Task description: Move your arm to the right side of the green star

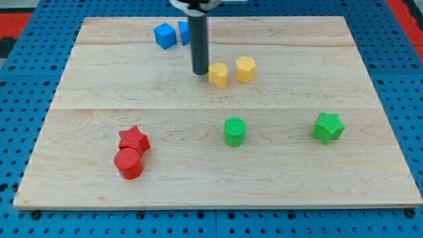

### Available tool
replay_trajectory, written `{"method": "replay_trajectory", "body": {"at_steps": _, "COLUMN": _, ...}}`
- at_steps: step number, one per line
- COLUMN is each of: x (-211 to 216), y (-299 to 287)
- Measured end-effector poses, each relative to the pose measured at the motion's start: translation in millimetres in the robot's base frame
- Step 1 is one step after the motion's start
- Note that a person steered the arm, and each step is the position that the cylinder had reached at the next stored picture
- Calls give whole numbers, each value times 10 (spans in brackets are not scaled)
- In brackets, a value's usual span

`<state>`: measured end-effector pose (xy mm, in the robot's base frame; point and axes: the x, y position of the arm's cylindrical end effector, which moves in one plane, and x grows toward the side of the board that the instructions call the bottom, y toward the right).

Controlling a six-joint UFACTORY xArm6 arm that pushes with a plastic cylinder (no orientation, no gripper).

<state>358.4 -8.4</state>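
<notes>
Listing, from the target outward:

Green star: sits at the view's right, lower half of the wooden board, lying flat, nothing touching it. Bare wood lies between it and the board's right edge.

Green cylinder: well to the star's left, at about the same height in the view, standing apart.

Yellow blocks: two near the board's centre-top. One is just beside my tip; the other, hexagonal, is close on its right.

My tip: upper middle of the board, immediately left of the nearer yellow block, possibly touching it; contact cannot be confirmed. Well apart from the star. No pincer is fitted, only the plain rod, so there is no opening or hold to report.

Blue blocks: a cube at the view's top, and a second blue piece partly hidden behind the rod.

Red star and red cylinder: touching, lower left.

Step in hand, as judged: the approach is barely under way. The next move calls for travel toward the lower right, skirting both yellow blocks and rounding the star without nudging it, to end in the gap on its right.
</notes>
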Motion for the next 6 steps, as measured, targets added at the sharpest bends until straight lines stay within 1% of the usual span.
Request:
{"method": "replay_trajectory", "body": {"at_steps": 1, "x": 304, "y": -173}}
{"method": "replay_trajectory", "body": {"at_steps": 2, "x": 304, "y": 203}}
{"method": "replay_trajectory", "body": {"at_steps": 3, "x": 346, "y": 206}}
{"method": "replay_trajectory", "body": {"at_steps": 4, "x": 433, "y": 957}}
{"method": "replay_trajectory", "body": {"at_steps": 5, "x": 587, "y": 2231}}
{"method": "replay_trajectory", "body": {"at_steps": 6, "x": 1151, "y": 2781}}
